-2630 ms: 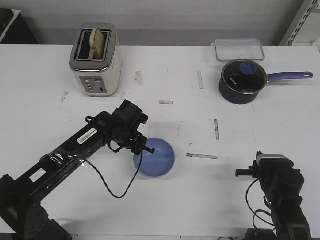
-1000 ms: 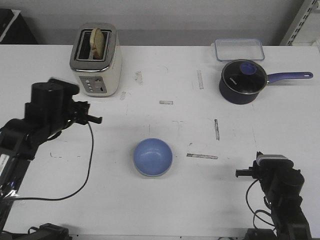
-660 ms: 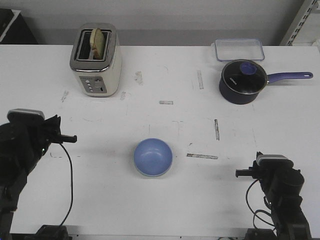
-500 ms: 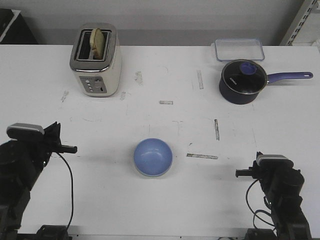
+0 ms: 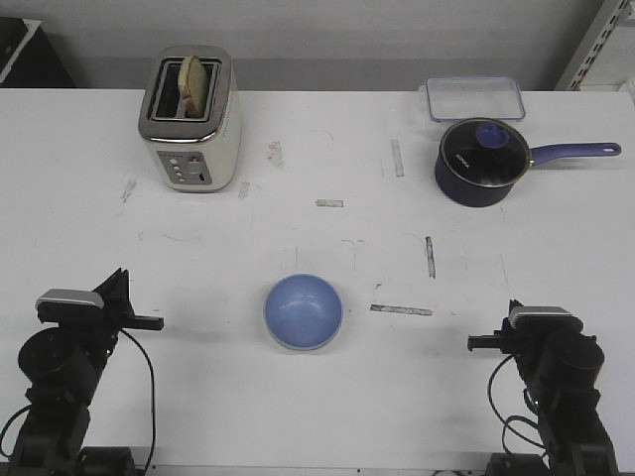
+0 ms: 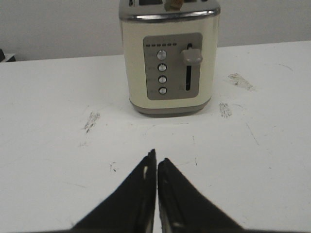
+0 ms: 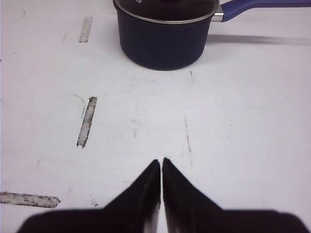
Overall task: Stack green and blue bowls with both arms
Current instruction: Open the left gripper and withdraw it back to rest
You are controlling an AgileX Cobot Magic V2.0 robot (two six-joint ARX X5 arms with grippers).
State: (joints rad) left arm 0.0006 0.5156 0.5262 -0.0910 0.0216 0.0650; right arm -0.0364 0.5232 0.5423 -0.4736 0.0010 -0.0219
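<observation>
1. The blue bowl (image 5: 304, 311) sits upright mid-tabletop (image 5: 327, 407), roughly between the two arms and touched by neither. A thin pale rim shows at its lower edge, so I judge the green bowl is nested underneath. Can't confirm, since almost none of it is visible.
2. If that's right, the stack looks done and both arms are parked clear of it.
3. The left gripper (image 5: 157, 320) is at the near-left edge with its tips pointing forward toward the toaster, well apart from the bowl. In the wrist view the left gripper's tips (image 6: 156, 162) meet with only a hairline between them. It is closed with nothing held.
4. The right gripper (image 5: 471, 344) is at the near-right edge, mirrored, also well apart from the bowl. Its tips (image 7: 161, 162) are likewise pressed together and empty.
5. The placement makes sense: a central bowl is reachable by either arm, and retracted arms leave it unobstructed.
6. Only the front view shows the bowl. Neither wrist camera has it in frame.
7. The left wrist view adds the toaster (image 6: 168, 56) face-on, showing its buttons and lever. The front view shows bread in its slot instead.
8. The right wrist view adds the saucepan (image 7: 166, 33) side wall and scuff marks on the tabletop. The front view shows its lid, its handle and the clear container (image 5: 474, 97) behind it.
</observation>
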